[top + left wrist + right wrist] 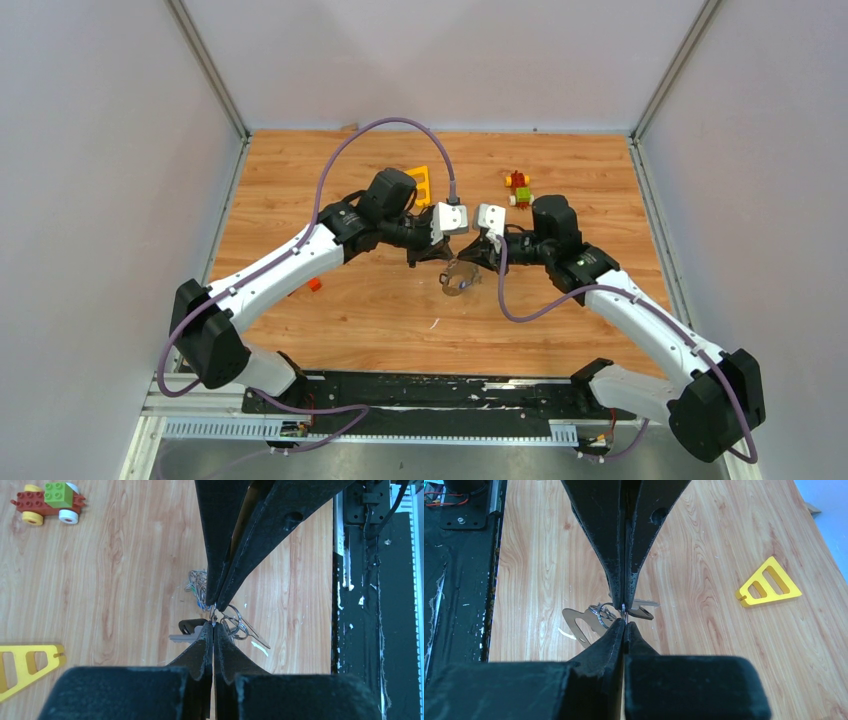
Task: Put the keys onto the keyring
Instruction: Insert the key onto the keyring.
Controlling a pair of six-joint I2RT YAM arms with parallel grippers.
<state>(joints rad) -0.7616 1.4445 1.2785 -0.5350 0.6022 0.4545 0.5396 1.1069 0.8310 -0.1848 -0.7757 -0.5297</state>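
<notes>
Both claws meet tip to tip above the middle of the wooden table [380, 320], and both are pressed together. The left gripper [213, 629] reaches in from its side and the right gripper [625, 626] comes from the opposite side, so their points almost touch. Caught between the two sets of tips is a thin wire ring [213, 616], and each claw appears to nip it (the wire is so fine that the exact hold is hard to make out). The keys [642, 613] hang from that ring right at the tips. One key has a dark head, and a plain silver blade shows just beside it. In the right wrist view the keys sit on one side of the fingers. The keyring [568, 616], a flat silver loop, hangs on the other side, joined to them through a few small rings. From above, the bunch shows as a loop just below the meeting point of the claws. A yellow triangle frame [420, 185] lies well apart behind the left arm. A toy block figure [47, 502] lies behind the right arm, also well clear of the bunch.
</notes>
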